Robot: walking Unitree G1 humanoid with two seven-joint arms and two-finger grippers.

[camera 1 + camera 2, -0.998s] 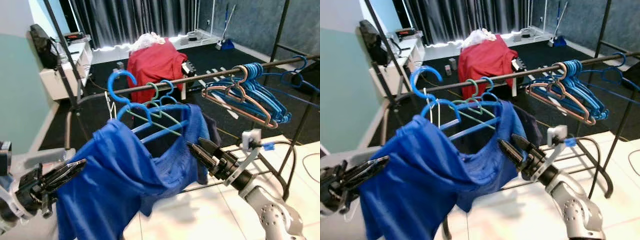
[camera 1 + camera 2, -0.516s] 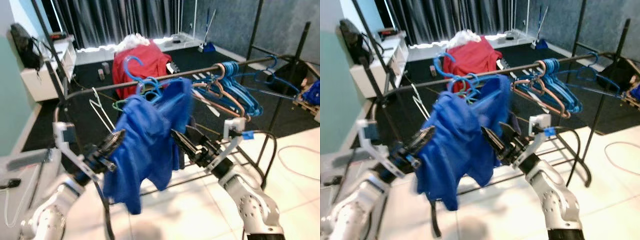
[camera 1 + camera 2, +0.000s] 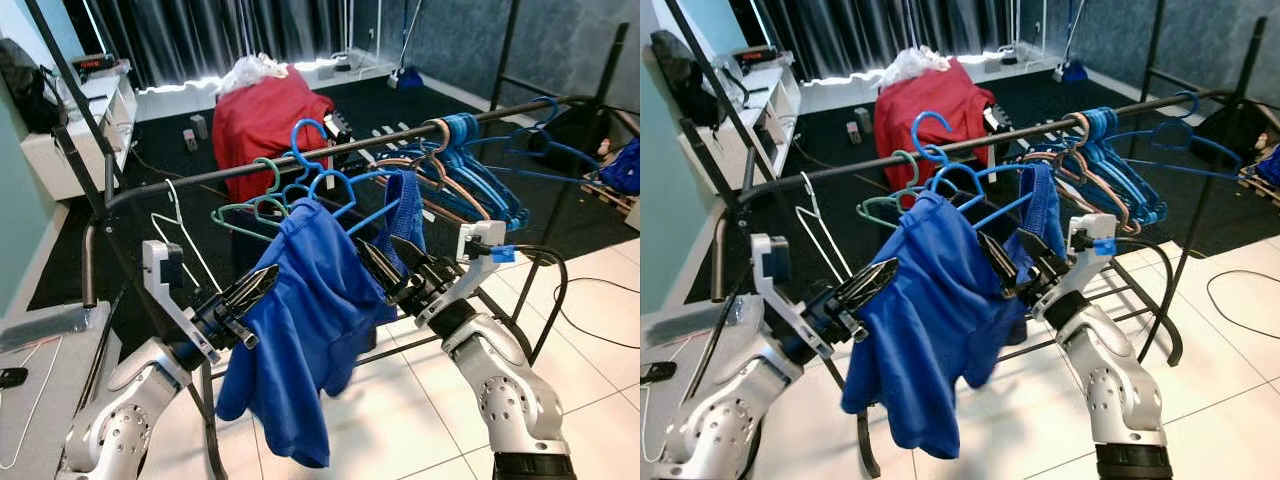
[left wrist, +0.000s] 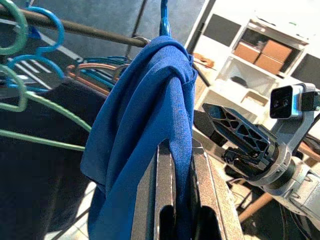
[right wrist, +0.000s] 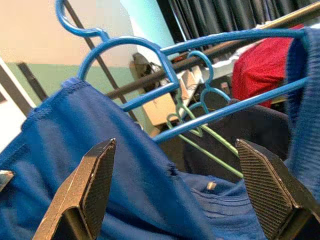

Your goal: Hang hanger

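Two wrist views differ: left gripper (image 4: pixel 175 200) pinches blue garment (image 4: pixel 145 130), right gripper (image 5: pixel 175 195) gapes.

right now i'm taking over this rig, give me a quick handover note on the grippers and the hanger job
Left gripper: shut on the blue garment, pinching a fold of its cloth.
Right gripper: open, fingers spread on the other side of the garment, holding nothing.
The garment hangs on a blue hanger whose hook is free in front of the clothes rail, not on it.
On the rail: green hangers, a white wire hanger, and a bunch of blue hangers further along.
Left to do: hang the hook on the rail, release the cloth, back both arms off.
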